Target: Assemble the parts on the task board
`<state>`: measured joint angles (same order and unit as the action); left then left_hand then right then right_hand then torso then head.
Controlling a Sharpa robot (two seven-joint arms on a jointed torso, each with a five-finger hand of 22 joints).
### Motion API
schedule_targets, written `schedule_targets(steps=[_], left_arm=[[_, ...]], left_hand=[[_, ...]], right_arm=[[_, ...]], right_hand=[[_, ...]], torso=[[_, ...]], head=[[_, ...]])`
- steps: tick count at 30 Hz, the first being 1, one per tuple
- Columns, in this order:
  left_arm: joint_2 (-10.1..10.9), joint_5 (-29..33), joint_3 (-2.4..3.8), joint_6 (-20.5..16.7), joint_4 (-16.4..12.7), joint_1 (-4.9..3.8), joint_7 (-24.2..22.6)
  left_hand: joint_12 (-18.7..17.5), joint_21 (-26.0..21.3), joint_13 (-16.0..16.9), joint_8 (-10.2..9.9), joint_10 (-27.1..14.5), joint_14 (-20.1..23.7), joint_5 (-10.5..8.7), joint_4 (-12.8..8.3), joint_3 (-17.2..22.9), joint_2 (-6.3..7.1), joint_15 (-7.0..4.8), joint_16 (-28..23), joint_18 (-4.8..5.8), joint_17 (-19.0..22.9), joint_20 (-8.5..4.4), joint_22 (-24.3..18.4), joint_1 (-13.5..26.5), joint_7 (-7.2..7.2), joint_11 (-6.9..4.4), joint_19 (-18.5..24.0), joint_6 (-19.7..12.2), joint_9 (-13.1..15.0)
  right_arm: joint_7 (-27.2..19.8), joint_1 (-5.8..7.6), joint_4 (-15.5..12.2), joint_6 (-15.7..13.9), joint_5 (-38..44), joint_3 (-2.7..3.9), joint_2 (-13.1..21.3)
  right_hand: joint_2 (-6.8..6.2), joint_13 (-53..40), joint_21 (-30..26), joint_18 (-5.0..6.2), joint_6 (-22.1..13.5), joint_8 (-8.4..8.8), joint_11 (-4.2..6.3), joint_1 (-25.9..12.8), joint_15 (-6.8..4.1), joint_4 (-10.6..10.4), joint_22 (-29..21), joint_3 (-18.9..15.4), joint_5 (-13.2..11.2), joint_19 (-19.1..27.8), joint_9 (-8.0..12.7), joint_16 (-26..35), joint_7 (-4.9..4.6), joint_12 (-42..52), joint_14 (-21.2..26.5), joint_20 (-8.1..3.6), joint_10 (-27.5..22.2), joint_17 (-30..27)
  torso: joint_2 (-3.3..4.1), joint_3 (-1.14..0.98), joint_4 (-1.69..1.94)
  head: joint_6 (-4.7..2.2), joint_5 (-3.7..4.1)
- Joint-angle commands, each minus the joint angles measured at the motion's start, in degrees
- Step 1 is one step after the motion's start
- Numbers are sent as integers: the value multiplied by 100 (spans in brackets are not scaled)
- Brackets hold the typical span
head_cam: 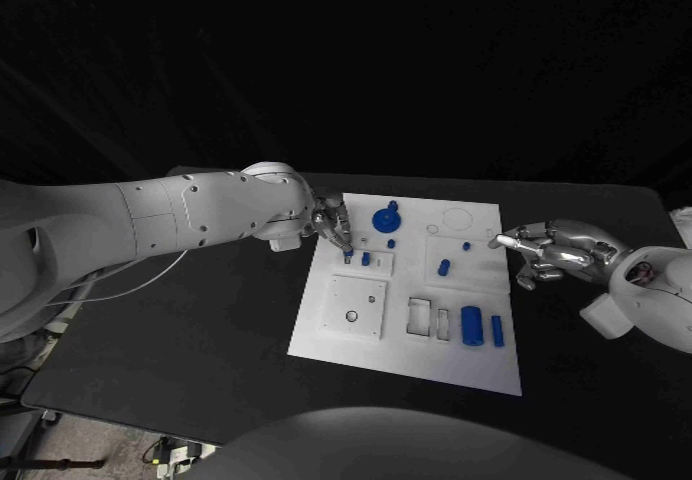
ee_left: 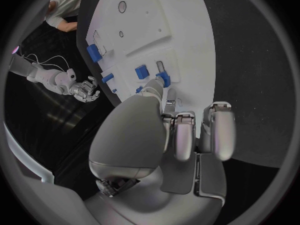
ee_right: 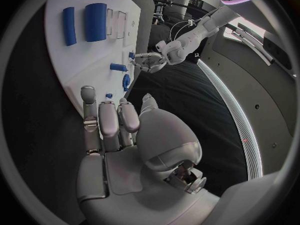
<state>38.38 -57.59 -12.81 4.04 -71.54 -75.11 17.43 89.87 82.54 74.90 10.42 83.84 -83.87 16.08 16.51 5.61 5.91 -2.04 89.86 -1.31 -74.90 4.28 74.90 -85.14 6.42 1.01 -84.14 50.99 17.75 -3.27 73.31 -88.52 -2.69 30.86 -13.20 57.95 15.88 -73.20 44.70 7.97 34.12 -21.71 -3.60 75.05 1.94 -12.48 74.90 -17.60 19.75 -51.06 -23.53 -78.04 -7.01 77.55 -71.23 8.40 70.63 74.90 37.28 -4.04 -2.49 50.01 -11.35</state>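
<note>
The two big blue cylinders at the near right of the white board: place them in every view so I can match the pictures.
Head view: the two blue cylinders lie side by side near the white board's near right corner.
Left wrist view: I cannot make them out.
Right wrist view: they lie side by side beyond the right hand.
Shared landmark: the clear rectangular slots right beside them.

A black table (head_cam: 173,340) with cables (head_cam: 123,290) at its left edge.
</note>
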Motion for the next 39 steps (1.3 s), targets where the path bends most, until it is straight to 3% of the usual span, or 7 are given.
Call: schedule_targets(steps=[1,10,16,20,24,32,39], left_arm=[[-39,69,-40,325,-3,75,-31],[-53,78,-40,460,18,91,-69],[-62,79,-40,562,26,98,-55],[-67,51,-40,616,29,102,-50],[-72,-18,-40,647,30,109,-67],[-84,-82,-40,640,36,122,-65],[-82,-151,-40,650,40,126,37]], left_hand=[[13,-23,1510,-24,616,-613,-7,0,-28,23,47,14,-63,-1510,41,1247,19,30,48,-96,17,-113],[13,-50,1510,-152,616,-613,431,-11,60,-86,66,14,-69,-1510,68,1244,-21,45,63,-85,71,-288],[13,-49,1510,-171,616,-613,536,-31,118,-119,75,14,-67,-1510,75,1245,-80,54,81,-87,138,-340],[13,-50,1510,-162,616,-613,496,-65,126,-75,88,14,-67,-1510,83,1246,-137,58,97,-88,210,-362],[13,-53,1510,-163,616,-613,319,-106,122,0,94,14,-68,-1510,93,1245,-221,57,99,-91,291,-410],[13,-37,1510,-135,616,-613,185,-141,128,19,87,14,-64,-1510,91,1251,-298,39,94,-105,402,-440],[13,-79,1510,-199,616,-613,42,-114,83,64,83,14,-74,-1510,88,1238,-266,55,86,-83,313,-498]], right_arm=[[-50,-15,-2,124,-1,-2,5],[-46,-56,19,154,-27,-2,-7],[-53,-70,30,173,-36,-2,-22],[-59,-74,34,180,-38,-2,-26],[-65,-77,38,187,-40,-2,-27],[-67,-83,42,194,-41,-2,-24],[-65,-86,40,204,-42,-2,-16]], right_hand=[[6,9,-17,109,14,21,0,56,-4,13,297,32,20,35,7,0,-28,-11,26,11,-45,81],[7,15,-26,111,19,19,-1,59,-4,15,294,36,20,42,7,4,-29,-15,34,11,-51,75],[9,24,-38,114,22,18,-1,60,-4,15,291,37,20,53,8,11,-29,-21,44,11,-62,67],[9,24,-38,114,22,18,-1,60,-4,15,291,37,20,53,8,11,-29,-21,44,11,-62,67],[7,29,-39,114,27,17,-1,65,-3,18,291,40,19,53,8,12,-30,-24,48,11,-67,64],[5,28,-44,115,30,16,-2,69,-3,22,289,42,19,58,8,13,-30,-23,50,11,-66,62],[0,32,-46,115,35,14,-2,80,-3,32,289,46,18,59,9,14,-29,-25,52,12,-71,61]], torso=[[3,1,-1],[1,-1,-1],[1,-1,-3],[0,-1,-1],[-1,-1,-2],[-1,-1,-1],[2,-1,1]], head=[[-1,-7],[-1,-26],[-1,-29],[-1,-29],[-1,-32],[-1,-35],[-1,-36]])
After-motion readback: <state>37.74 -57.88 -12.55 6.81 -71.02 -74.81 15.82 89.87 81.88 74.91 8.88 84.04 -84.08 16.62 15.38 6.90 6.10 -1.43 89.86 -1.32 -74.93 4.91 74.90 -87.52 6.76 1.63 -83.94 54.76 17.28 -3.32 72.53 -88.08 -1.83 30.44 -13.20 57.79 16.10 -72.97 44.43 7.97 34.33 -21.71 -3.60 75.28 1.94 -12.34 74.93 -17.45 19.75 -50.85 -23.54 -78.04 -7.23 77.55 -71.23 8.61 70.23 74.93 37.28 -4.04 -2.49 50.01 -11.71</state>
